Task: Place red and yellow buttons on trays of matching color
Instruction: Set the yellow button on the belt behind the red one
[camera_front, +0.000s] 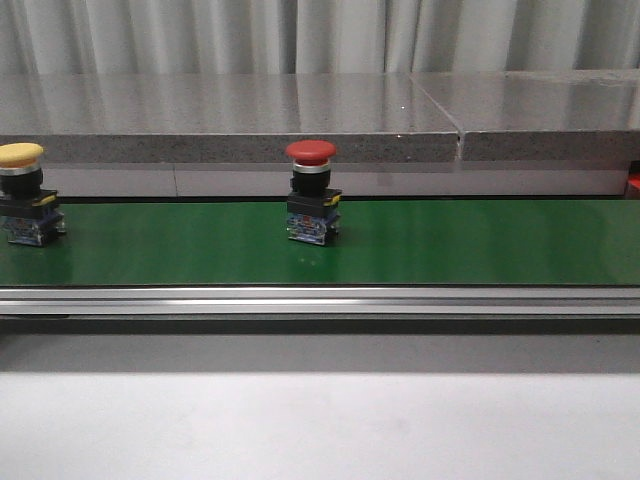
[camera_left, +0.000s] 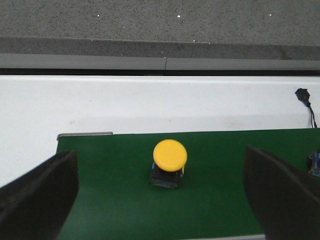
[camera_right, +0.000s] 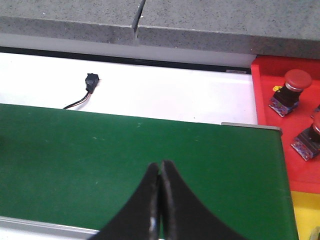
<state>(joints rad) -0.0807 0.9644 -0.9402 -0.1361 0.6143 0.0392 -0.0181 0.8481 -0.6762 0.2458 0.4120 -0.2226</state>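
Note:
A yellow button (camera_front: 22, 192) stands on the green belt (camera_front: 450, 240) at the far left, and a red button (camera_front: 312, 190) stands near the belt's middle. In the left wrist view the yellow button (camera_left: 169, 159) sits between and beyond the wide-apart fingers of my open left gripper (camera_left: 160, 200), untouched. My right gripper (camera_right: 160, 170) is shut on nothing above the bare belt (camera_right: 100, 155). A red tray (camera_right: 285, 120) beside the belt's end holds two red buttons (camera_right: 289, 90). A yellow tray (camera_right: 307, 215) shows at the corner. Neither gripper appears in the front view.
A grey stone ledge (camera_front: 300, 120) runs behind the belt. An aluminium rail (camera_front: 320, 300) borders the belt's near side. A small black connector with a cable (camera_right: 90, 82) lies on the white surface beyond the belt.

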